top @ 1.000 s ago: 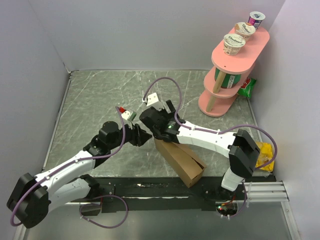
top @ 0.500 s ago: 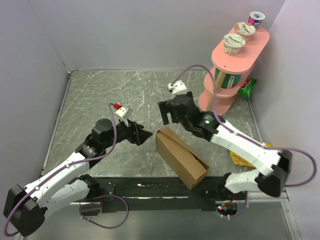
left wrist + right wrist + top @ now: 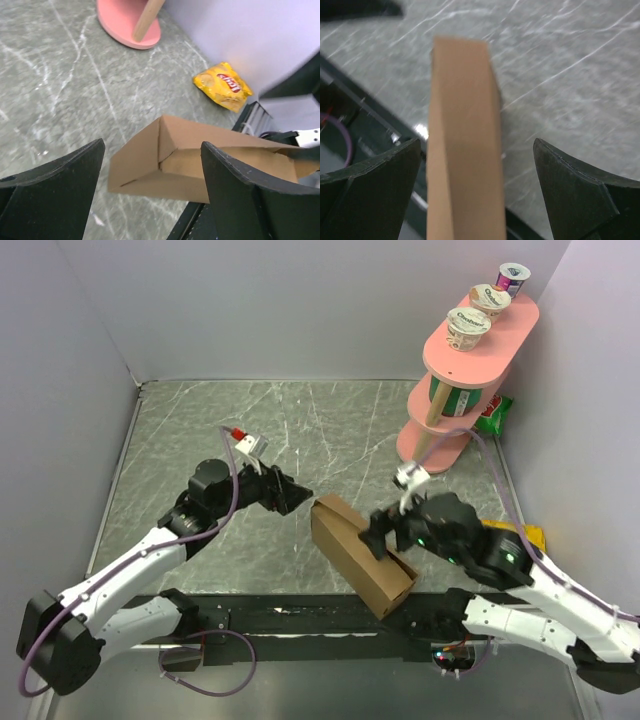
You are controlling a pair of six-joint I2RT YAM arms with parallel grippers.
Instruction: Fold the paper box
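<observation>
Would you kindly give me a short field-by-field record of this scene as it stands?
paper box: brown, folded into box shape, lying on the table near its front edge
left gripper: jaws open, by the box's far end, apart from it
right gripper: jaws open, box in line between them; contact unclear
also present: pink shelf with cups, yellow chip bag

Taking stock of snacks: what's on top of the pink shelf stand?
Three yogurt cups line the top tier of the pink shelf stand. That tier covers most of the level below; only a green-and-white container shows.
</observation>
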